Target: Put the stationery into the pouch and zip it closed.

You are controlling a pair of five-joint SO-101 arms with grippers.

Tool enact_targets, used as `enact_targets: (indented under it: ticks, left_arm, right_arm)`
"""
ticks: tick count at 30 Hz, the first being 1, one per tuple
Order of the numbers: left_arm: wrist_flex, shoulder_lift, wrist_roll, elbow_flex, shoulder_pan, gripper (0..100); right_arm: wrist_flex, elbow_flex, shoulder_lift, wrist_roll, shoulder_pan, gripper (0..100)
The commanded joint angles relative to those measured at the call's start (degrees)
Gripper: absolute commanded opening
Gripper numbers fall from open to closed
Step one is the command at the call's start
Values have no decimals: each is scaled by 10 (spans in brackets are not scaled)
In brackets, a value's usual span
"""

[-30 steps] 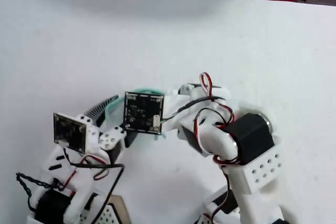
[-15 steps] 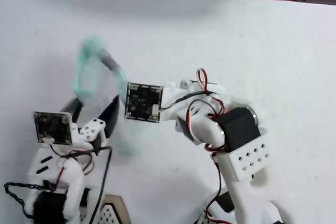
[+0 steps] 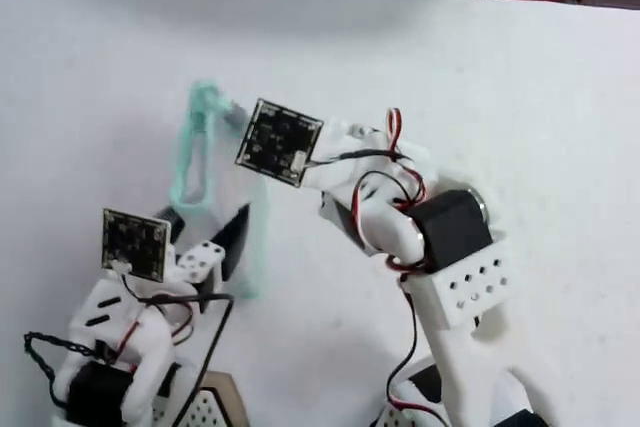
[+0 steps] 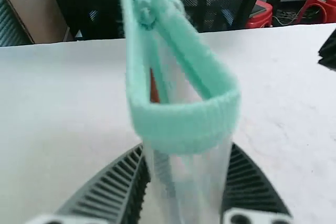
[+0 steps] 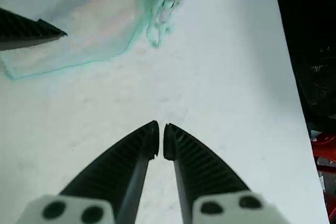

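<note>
Pouch [image 4: 181, 114], clear plastic with mint-green trim, clamped between fingers of left end effector [image 4: 186, 153], zipper end pointing away. Right end effector [image 5: 157, 135] clenched, grasping nothing, near pouch over white tabletop [image 3: 450, 57].
</note>
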Motion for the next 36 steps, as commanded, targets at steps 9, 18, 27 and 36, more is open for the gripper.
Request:
enact_targets:
  ticks: [9,18,27,36]
  left_arm:
    - [-93,1,-106,40,24,24]
    - [-8,1,-246,32,153,24]
    - [96,1,-328,31,156,24]
    - [62,1,-324,33,87,24]
  right_arm:
    - [107,-164,-49,47,7,196]
    - [149,-187,-49,189,13,269]
    - [151,-186,32,344,98,269]
    - [160,-188,133,322,72,269]
